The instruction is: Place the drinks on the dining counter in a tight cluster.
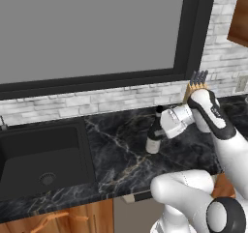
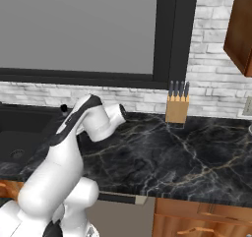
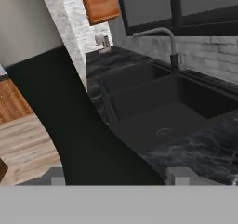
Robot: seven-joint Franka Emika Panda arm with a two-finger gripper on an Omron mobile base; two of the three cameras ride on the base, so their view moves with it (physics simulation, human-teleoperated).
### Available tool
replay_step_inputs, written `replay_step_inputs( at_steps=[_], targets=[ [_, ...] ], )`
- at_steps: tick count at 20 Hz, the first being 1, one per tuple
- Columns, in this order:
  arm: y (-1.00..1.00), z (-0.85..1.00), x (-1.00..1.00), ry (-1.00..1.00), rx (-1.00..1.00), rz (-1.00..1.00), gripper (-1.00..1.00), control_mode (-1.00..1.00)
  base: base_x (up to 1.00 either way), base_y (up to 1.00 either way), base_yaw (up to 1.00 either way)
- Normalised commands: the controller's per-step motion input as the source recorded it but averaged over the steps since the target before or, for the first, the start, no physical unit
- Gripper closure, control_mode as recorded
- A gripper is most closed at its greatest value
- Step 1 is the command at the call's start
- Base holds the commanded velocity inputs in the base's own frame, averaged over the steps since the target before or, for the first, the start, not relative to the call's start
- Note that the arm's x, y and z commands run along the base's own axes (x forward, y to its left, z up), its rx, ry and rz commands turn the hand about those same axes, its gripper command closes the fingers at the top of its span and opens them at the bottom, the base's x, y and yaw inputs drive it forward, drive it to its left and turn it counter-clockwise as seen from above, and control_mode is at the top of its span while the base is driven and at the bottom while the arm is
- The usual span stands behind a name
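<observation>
So in the left base view the arm reaches over the black marble tabletop (image 1: 116, 150) by the wall, and the end effector (image 1: 162, 124) sits right against the slim dark wine bottle (image 1: 155, 133). The bottle stands upright on the marble with its white label facing the camera, a bit right of the sink (image 1: 41, 157) and in front-left of the knife block (image 1: 194, 89). The white hand covers the spot where the fingers meet the glass, so I can't really tell from here how wide they are.

Right base view: the arm blocks most of the action. You just catch the bottle's dark cap (image 2: 63, 108) poking out behind the forearm, left of the wrist. The knife block (image 2: 177, 108) stands well off to the right against the brick wall.

Hand view: a big dark shape, the bottle (image 3: 79, 130), sits right up close between the fingers and covers the lower left of the picture. Looks like the end effector is closed around it, partly open at bottle width. Beyond it are the sink basin (image 3: 162, 116) and the faucet (image 3: 165, 42).
</observation>
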Motion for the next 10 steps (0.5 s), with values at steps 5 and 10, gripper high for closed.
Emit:
replay_step_inputs(
  at_steps=[5, 10],
  targets=[
    [0.03, 0.49, -0.41, -0.24, 0.08, 0.0, 1.0, -1.0, 0.0, 0.0, 0.0],
    [-0.29, 0.33, -0.52, -0.11, 0.09, -0.01, 1.0, -1.0, 0.0, 0.0, 0.0]
  ],
)
